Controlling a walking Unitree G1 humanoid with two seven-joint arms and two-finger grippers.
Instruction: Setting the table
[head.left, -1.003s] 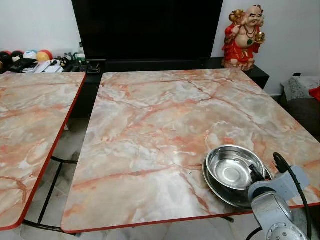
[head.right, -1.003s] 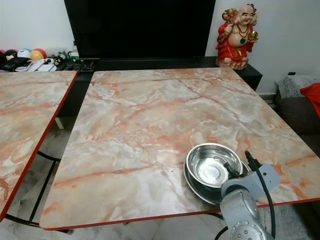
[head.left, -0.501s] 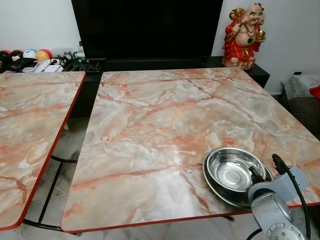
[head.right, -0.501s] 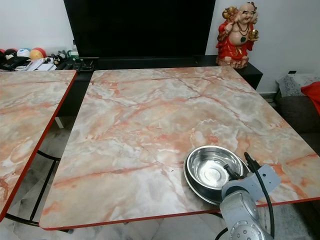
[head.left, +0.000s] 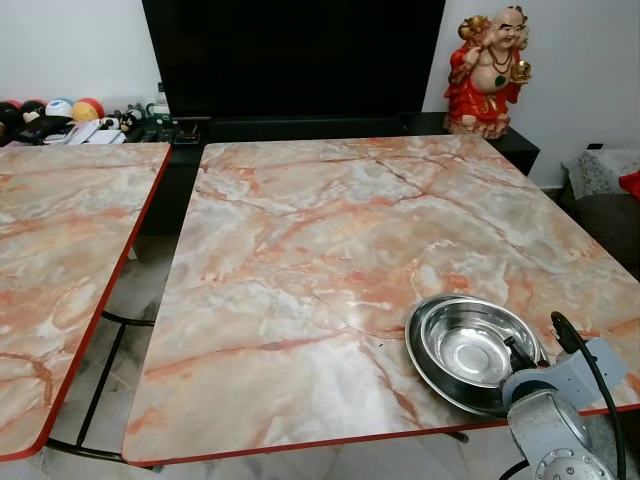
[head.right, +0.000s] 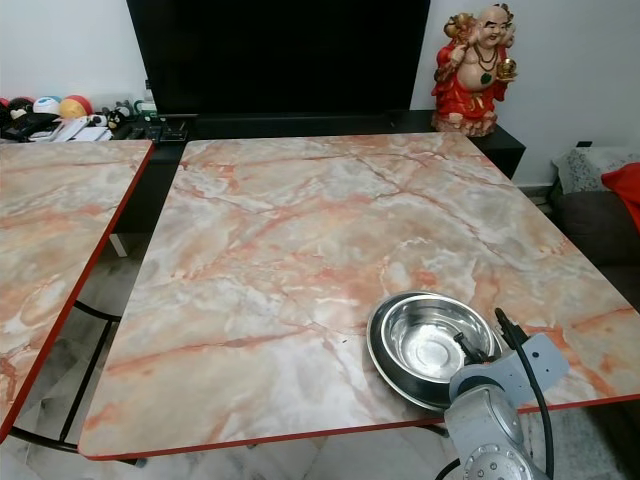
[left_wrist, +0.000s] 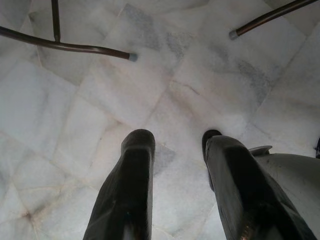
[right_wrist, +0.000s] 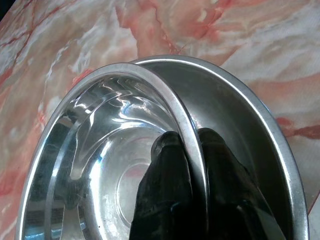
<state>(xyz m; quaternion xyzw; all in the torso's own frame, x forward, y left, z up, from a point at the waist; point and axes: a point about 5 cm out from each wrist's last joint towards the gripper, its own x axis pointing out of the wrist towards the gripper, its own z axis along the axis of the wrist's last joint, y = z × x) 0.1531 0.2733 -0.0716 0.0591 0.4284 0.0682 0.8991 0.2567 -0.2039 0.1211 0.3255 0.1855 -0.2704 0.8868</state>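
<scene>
The right gripper (right_wrist: 192, 145) pinches the rim of a shiny metal bowl (head.left: 468, 343), one finger inside and one outside. The bowl sits in a bigger metal dish (right_wrist: 260, 130) near the front right corner of the marble table (head.left: 300, 260). The left gripper (left_wrist: 177, 150) hangs over the floor (left_wrist: 75, 100), fingers apart, holding nothing

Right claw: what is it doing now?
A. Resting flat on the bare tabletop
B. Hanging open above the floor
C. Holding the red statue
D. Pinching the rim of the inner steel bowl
D: the right claw has one finger either side of the inner steel bowl rim, which sits nested in an outer bowl.
</scene>
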